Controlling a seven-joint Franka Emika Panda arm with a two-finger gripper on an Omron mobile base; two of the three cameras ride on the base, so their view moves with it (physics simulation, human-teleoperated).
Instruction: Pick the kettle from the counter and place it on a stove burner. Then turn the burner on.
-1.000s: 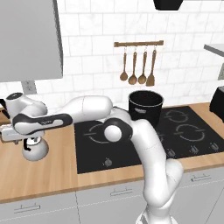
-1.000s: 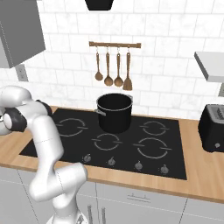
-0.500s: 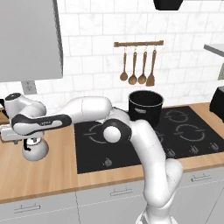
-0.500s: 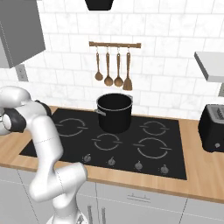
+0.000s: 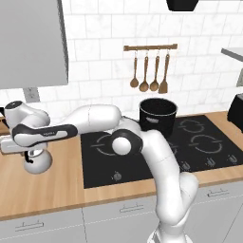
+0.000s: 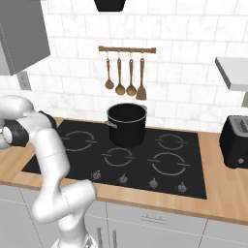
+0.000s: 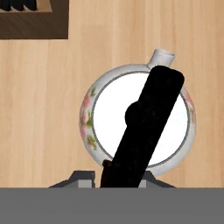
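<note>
From the left base view, the small rounded pale kettle with a black arched handle (image 5: 37, 161) sits on the light-brown wooden counter (image 5: 57, 185), well left of the black glass cooktop (image 5: 156, 147). The white arm reaches across and its hand hangs right over the kettle; the two-finger gripper (image 5: 34, 153) is down at the handle. The lift should go best straight up, keeping the kettle level, before swinging right toward the nearest white-arc burner ring (image 5: 105, 143).

From the right base view, the tall black cooking pot (image 6: 127, 125) stands on the rear middle of the cooktop (image 6: 203, 189), so that ring is taken; the front rings beside the pot are bare. Wooden utensils on a rail (image 6: 127, 70) hang above the pot, and a dark toaster (image 6: 234, 141) sits right of the cooktop, clear of the likely path.

In the hand view, the kettle (image 7: 94, 127) lies directly below, its black handle (image 7: 146, 127) running diagonally down to the gripper's fingers, which look closed on it. A dark wooden box corner (image 7: 35, 19) lies beyond the kettle, apart from it.
</note>
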